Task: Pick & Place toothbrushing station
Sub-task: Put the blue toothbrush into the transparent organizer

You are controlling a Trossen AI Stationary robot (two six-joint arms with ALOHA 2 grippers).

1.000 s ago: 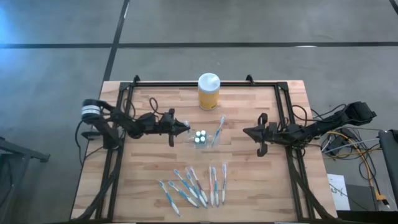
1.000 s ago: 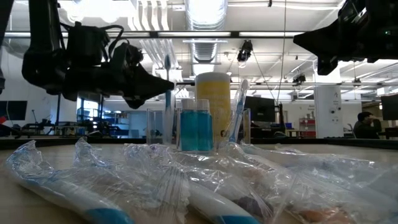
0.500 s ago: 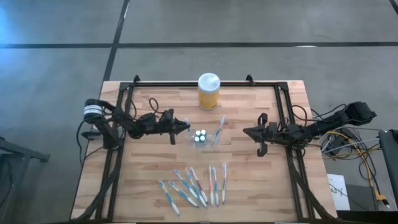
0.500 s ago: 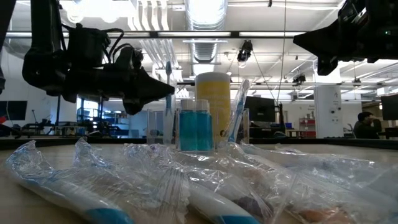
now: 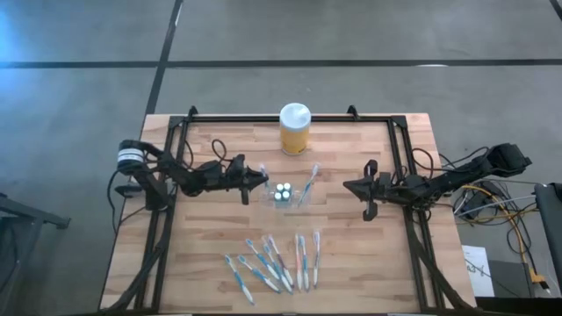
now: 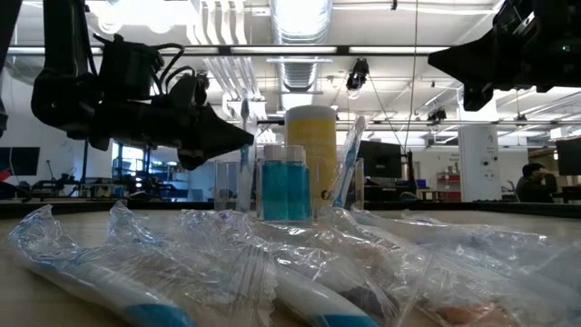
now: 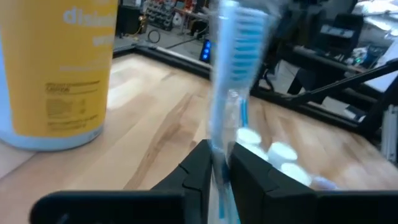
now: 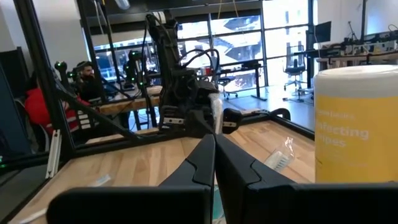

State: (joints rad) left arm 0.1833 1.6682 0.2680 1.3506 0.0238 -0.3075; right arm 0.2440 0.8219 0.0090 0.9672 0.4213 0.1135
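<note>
Presently we note the left gripper [image 7: 219,168] fingers nipped on 1 upright toothbrush [image 7: 233,74], presumably to seat it in the clear holder [image 5: 283,194]; right gripper [image 5: 350,186] idles closed, empty.

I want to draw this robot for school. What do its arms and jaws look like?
Both arms are thin, black and jointed, with looping black cables. The left arm has a pale silver band near its base. The right arm trails coloured wires at the table's edge. Each ends in a gripper, left and right, with two dark, wedge-shaped jaws narrowing to a point.
</note>
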